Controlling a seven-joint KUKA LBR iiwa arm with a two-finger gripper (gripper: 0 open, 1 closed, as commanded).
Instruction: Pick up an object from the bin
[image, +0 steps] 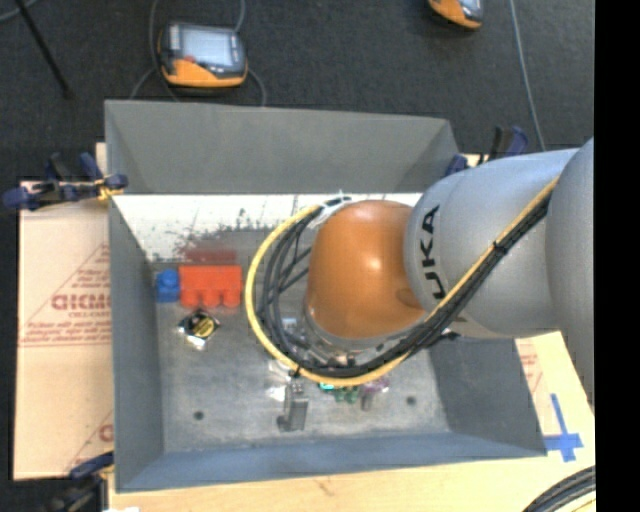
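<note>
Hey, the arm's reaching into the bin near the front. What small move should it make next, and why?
Probably a short shift toward the view's right. The gripper appears to hang above bare bin floor near the front, while small green and purple bits lie just beside it. The orange block and blue piece sit farther off at the back left.

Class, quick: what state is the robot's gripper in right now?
Gripper: cannot be told, open or shut; it sits low in the bin, beneath the orange wrist cover.

Arm (520, 250) reaches in from right, orange wrist cover (360, 265) uppermost.
</note>
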